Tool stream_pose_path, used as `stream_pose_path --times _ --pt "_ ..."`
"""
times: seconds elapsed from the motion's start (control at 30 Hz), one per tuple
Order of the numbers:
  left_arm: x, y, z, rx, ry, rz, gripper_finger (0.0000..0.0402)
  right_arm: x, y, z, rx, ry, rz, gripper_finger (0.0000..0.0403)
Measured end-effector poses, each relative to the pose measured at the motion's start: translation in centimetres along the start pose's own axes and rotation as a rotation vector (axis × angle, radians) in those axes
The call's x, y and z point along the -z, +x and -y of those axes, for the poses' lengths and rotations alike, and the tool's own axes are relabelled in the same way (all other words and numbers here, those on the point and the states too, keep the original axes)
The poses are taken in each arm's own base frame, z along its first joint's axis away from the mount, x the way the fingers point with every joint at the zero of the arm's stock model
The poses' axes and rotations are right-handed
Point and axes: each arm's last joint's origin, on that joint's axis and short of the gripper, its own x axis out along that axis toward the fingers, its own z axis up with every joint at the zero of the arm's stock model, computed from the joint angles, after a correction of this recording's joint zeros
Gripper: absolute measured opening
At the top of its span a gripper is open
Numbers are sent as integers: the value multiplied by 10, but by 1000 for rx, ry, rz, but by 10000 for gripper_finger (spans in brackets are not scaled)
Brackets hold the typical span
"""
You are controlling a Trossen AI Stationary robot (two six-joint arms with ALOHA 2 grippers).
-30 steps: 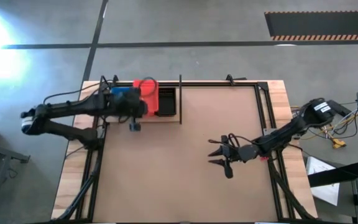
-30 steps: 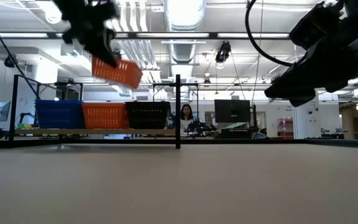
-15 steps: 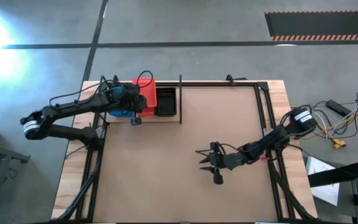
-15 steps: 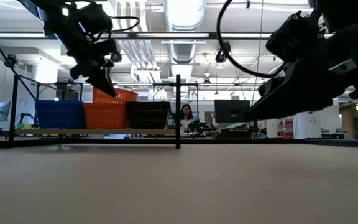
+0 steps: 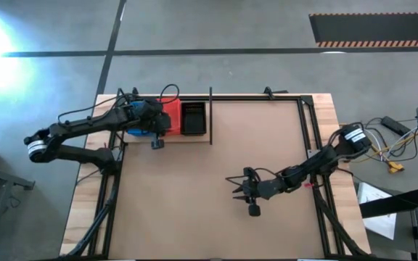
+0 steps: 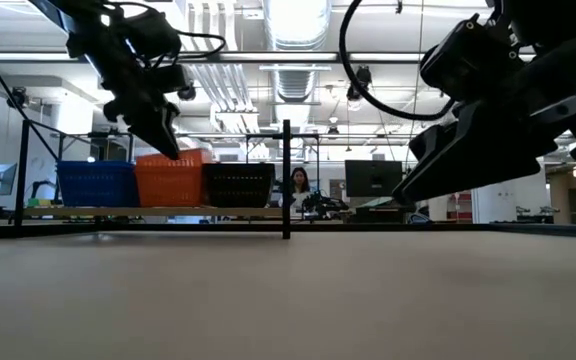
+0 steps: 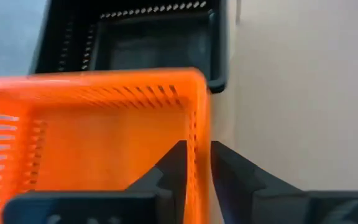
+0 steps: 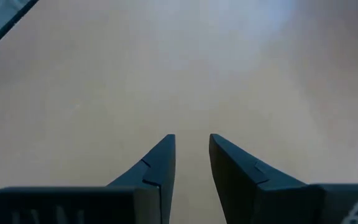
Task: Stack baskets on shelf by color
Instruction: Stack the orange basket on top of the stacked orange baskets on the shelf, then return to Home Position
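**Left gripper seating orange basket on shelf stack**

Left gripper [image 7: 194, 165] opened around the orange basket's wall, over the mid shelf [image 5: 194, 138], btwn blue [image 6: 96, 184] and black [image 6: 238, 184] stacks. I'd square it. Right gripper [image 8: 191, 158] hung narrow mid-table. No legible writing.

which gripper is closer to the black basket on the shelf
Left. The left gripper stands open around the wall of the orange basket right beside the black basket on the shelf. The right gripper hovers open over mid-table, far away.
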Motion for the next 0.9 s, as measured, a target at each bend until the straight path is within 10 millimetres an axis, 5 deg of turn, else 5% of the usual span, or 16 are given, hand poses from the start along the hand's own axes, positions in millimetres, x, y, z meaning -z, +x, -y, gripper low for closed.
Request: stream_pose_path --times 0.43,0.6,0.9 --pt "-4 -3 2 61 -89 46 96 0 -1 0 3 1 2 70" --pt "-19 -10 12 23 -140 69 93 0 -2 6 170 42 28 73" --pt "-46 -28 87 -106 -165 136 66 -18 4 45 332 55 76 123"
